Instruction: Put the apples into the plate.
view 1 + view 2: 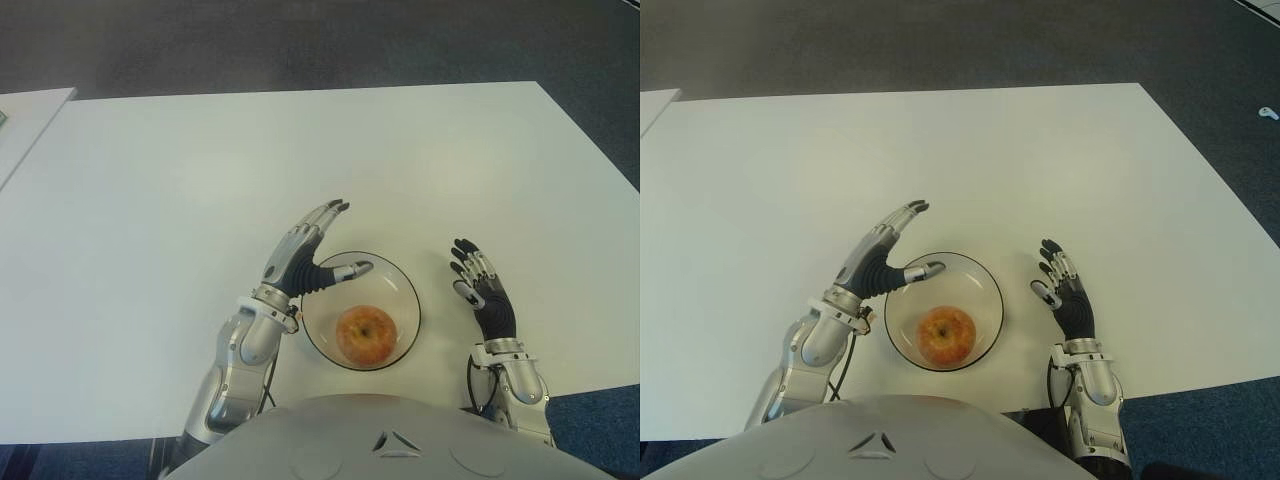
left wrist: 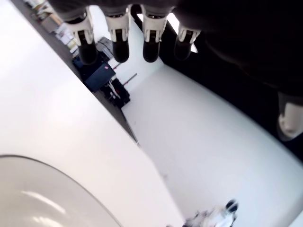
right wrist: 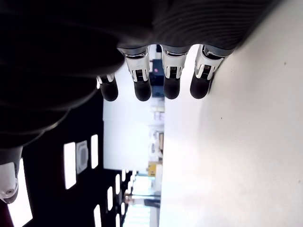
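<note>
Apple in plate — firm, smooth, rollable; we'd cup its sides. Both hands released — left hand at 10 o'clock, right hand at 3.

One red-and-yellow apple sat stem-end up in the clear glass plate, toward its near side, at the table's near edge.

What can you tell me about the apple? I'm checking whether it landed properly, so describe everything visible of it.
The apple is round, orange-red shading to yellow, with a smooth skin and its small dark stem dimple facing up. It looks whole and sits upright inside the clear glass plate, toward the rim nearest the robot. Only the plate touches it. The left robot hand is open at the plate's left edge, its thumb over the rim but clear of the apple; the right robot hand is open to the plate's right.
</note>
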Robot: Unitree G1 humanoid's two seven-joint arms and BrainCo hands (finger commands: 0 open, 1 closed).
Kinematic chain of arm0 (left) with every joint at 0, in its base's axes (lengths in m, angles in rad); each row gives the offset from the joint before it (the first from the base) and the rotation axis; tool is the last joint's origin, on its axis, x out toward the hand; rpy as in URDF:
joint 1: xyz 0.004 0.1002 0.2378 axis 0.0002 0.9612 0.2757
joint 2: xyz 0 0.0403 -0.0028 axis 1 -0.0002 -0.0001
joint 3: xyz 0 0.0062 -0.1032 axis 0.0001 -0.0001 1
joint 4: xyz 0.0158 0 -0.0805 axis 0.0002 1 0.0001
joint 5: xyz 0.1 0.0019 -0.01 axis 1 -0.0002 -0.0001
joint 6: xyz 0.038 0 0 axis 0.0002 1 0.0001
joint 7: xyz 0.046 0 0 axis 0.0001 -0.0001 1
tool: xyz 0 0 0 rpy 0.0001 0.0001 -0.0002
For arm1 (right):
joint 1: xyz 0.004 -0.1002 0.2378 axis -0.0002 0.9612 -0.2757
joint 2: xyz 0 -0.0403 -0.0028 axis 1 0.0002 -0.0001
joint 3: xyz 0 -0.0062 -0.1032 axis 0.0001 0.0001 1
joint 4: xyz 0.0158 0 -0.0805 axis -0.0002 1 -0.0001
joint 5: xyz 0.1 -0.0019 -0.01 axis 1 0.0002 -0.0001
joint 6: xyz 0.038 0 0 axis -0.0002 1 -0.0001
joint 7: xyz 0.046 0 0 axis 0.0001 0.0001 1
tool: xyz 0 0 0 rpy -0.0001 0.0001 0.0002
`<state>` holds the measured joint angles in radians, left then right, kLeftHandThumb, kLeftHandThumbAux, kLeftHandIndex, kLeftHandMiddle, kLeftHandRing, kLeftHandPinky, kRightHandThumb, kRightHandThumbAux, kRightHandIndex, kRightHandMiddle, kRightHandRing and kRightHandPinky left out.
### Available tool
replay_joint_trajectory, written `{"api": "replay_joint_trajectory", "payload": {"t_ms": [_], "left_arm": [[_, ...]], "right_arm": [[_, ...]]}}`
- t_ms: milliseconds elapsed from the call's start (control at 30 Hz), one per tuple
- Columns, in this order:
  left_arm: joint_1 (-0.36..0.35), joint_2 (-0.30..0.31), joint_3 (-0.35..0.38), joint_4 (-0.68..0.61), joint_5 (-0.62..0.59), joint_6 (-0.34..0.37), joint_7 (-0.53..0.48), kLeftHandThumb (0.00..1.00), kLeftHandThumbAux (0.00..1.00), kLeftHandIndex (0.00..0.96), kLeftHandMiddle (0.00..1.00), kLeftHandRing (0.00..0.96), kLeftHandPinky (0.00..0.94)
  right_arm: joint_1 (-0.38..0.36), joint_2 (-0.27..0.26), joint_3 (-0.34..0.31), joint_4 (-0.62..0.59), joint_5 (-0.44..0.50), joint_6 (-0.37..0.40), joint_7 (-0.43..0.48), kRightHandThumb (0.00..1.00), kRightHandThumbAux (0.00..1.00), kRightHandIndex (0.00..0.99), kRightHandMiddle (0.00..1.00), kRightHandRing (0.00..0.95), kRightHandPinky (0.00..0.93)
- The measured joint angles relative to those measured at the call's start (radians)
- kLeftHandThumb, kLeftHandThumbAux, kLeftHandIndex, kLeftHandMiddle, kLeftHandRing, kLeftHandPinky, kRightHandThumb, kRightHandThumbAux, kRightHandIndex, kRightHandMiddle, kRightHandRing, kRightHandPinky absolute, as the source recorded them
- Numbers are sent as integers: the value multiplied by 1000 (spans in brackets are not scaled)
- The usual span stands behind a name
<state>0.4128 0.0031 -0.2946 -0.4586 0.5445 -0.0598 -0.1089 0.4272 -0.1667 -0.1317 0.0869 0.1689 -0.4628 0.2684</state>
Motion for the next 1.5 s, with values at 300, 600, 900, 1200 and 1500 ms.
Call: {"api": "replay_joint_trajectory", "payload": {"t_ms": [300,600,900,1200,1500], "left_arm": [[151,-99,153,213,-332,-252,164,91,420,222,89,46,68],[187,-92,158,336,-369,-387,220,74,476,157,78,37,54],[215,-70,159,371,-388,-424,215,58,537,76,70,49,53],[221,-68,157,443,-364,-505,243,59,487,64,84,74,100],[231,-69,142,482,-356,-546,247,50,463,41,82,76,90]], "right_arm": [[54,2,3,-67,24,37,17,84,498,0,0,0,0],[86,11,4,-103,29,60,16,90,506,0,0,0,0],[102,19,4,-124,25,71,10,85,511,0,0,0,0],[105,19,6,-134,22,77,9,81,514,0,0,0,0],[104,15,6,-135,28,82,24,85,520,0,0,0,0]]}}
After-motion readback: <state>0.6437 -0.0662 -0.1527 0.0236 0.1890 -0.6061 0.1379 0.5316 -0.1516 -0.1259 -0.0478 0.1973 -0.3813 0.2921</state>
